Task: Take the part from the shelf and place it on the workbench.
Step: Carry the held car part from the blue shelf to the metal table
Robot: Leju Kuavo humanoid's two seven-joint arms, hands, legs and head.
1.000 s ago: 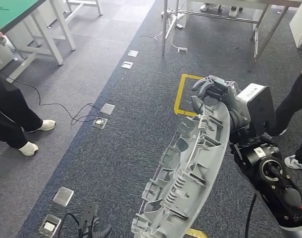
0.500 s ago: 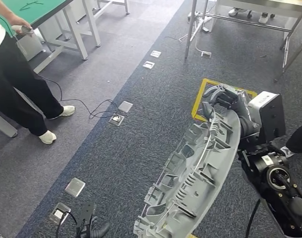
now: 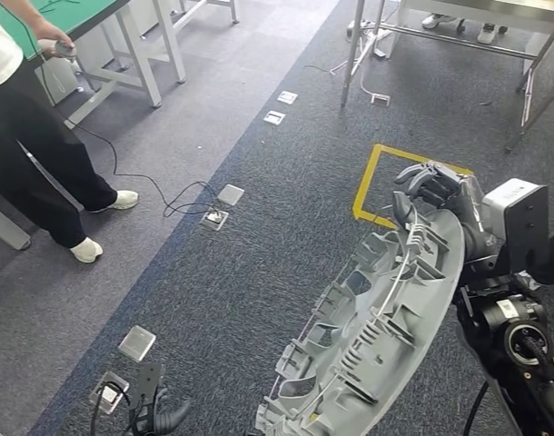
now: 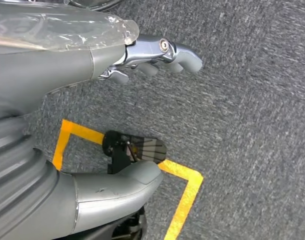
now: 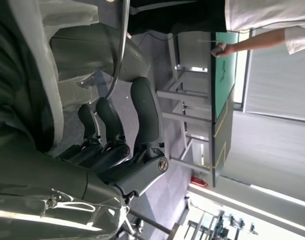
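The part [image 3: 370,336] is a long, curved grey plastic panel with ribs and clips and a thin white wire along it. In the head view it runs from the bottom centre up to the right, carried above the carpet. My right hand [image 3: 435,191] grips its upper end, with the dark fingers [image 5: 143,115] curled over the part's edge [image 5: 26,75] in the right wrist view. My left hand [image 4: 117,60] hangs over the carpet, thumb and fingers apart, holding nothing.
A green-topped workbench [image 3: 75,14] stands at the far left with a person [image 3: 34,136] beside it. A cable [image 3: 158,195] and floor sockets [image 3: 137,343] lie on the carpet. A yellow tape square [image 3: 370,182] marks the floor. A metal table frame [image 3: 425,36] stands behind.
The whole picture has shifted, so the camera has turned: the workbench and the person come further into view. The part stays in my right hand.
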